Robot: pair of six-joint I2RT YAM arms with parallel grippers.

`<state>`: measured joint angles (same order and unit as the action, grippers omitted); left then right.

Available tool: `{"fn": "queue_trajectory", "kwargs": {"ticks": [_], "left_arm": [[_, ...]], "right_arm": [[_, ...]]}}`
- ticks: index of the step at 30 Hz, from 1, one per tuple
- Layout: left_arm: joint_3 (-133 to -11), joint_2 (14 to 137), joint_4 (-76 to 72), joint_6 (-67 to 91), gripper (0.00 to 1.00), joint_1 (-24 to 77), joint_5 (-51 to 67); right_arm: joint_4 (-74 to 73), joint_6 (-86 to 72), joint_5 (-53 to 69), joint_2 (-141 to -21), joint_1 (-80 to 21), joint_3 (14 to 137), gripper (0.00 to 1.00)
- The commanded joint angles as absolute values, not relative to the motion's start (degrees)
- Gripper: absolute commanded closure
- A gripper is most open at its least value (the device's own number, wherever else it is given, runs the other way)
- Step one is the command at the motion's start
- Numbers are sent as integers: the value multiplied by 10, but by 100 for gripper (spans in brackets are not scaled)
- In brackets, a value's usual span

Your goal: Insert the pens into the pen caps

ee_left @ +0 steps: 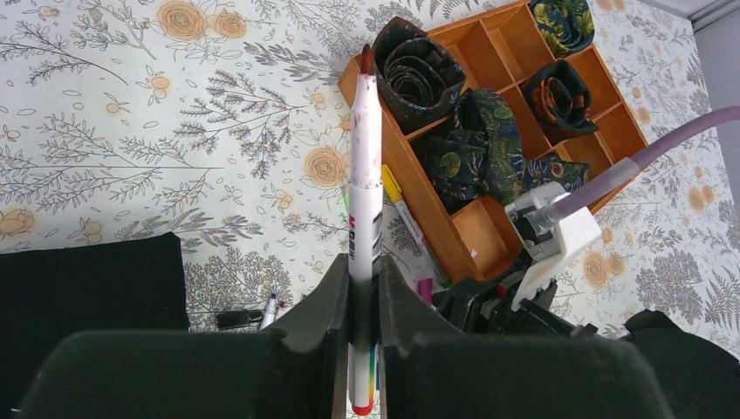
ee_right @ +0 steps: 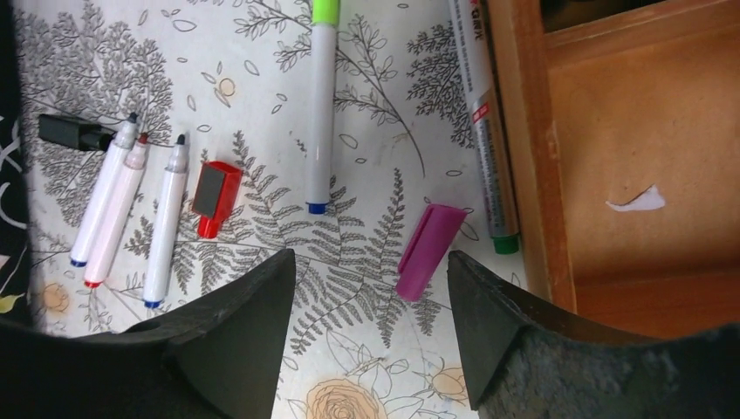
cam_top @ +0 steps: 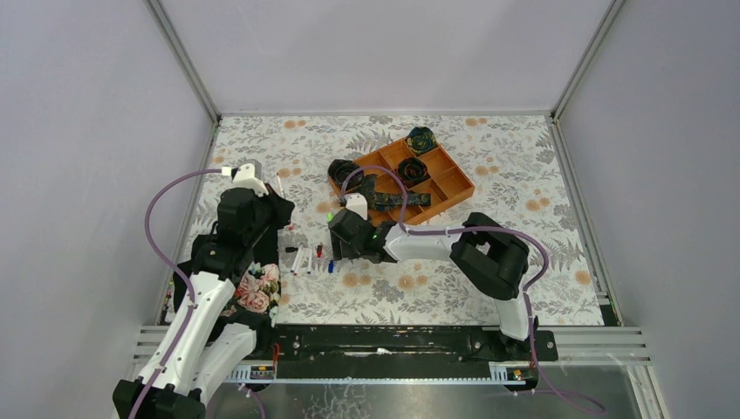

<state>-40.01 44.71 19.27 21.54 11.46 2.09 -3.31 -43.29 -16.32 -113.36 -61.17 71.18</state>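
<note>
Pointing out past the fingertips, a red-tipped pen [ee_left: 365,166] is clamped in the closed left gripper [ee_left: 364,275]; the right gripper [ee_right: 371,266] is partly open and closing, empty, near a magenta cap [ee_right: 429,250].

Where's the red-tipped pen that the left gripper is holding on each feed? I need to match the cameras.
Left wrist: the red-tipped pen is at centre, running up the picture, clamped in the left gripper.
Top view: left of centre, a thin white stick poking up-table from that gripper.
Right wrist: not in it.
Shared landmark: the wooden tray, at upper right in the left wrist view and along the right edge in the right wrist view.
</note>
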Motion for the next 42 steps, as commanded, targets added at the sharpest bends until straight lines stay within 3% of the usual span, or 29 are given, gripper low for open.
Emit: {"fn": "queue_trajectory", "kwargs": {"ticks": [1,10,17,27,35,42], "left_arm": [[-396,441,173,208,100,110,19],[-394,437,174,209,100,110,21],[-394,436,173,210,100,111,27],[-382,441,140,229,100,111,119],[-323,437,19,292,100,145,234],[-297,456,-134,334,100,174,440]], "right_arm": [[-111,-421,-220,-1158,-606,741,32],[-153,-401,-252,-1186,-606,759,56],[-187,-381,-261,-1222,-606,795,63],[-209,-398,-226,-1165,-606,783,100],[-166,-398,-158,-990,-549,744,100],[-85,-412,-57,-878,-493,750,100]]}}
